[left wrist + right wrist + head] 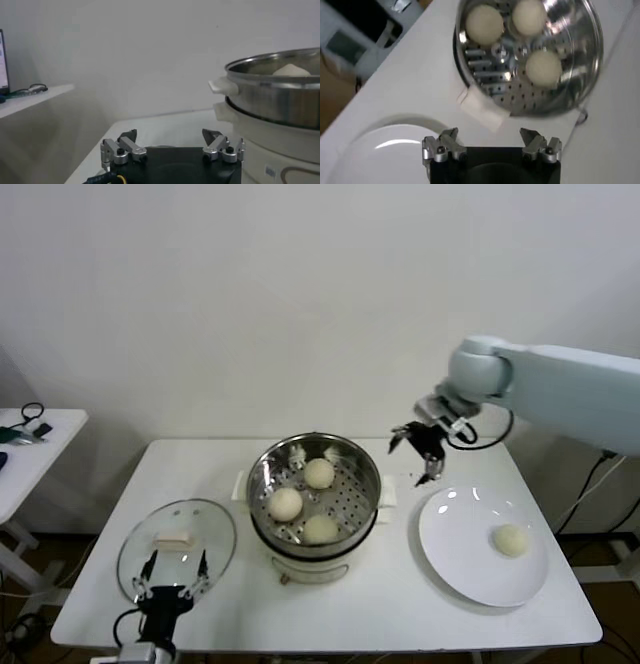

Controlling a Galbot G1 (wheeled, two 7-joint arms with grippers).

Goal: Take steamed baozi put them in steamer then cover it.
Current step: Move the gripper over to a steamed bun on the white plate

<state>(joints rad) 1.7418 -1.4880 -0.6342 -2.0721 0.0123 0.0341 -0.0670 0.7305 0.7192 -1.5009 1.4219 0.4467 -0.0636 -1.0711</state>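
So the right end effector (428,452) is hanging in the air with its jaws spread wide and nothing in them, between the steamer (315,492) and the plate (470,569), high above the table. Three baozi (319,473) already sit on the perforated tray inside the pot, and the last baozi (511,540) is alone on the plate, toward its right side. That bun looks soft and light, probably a bit tacky, so I'd guess a gentle pinch across its widest part from above, not a hard squeeze that dents it. The left end effector (170,576) is held well above the near edge of the tabletop (560,604), also wide and empty, right by the glass lid (177,549), which likely wants lifting by its cream handle since glass is slick and breakable. The right wrist view shows the tray holes and all three buns clearly; the left wrist view only catches the steamer's side wall and one bun top, but shows the white base.
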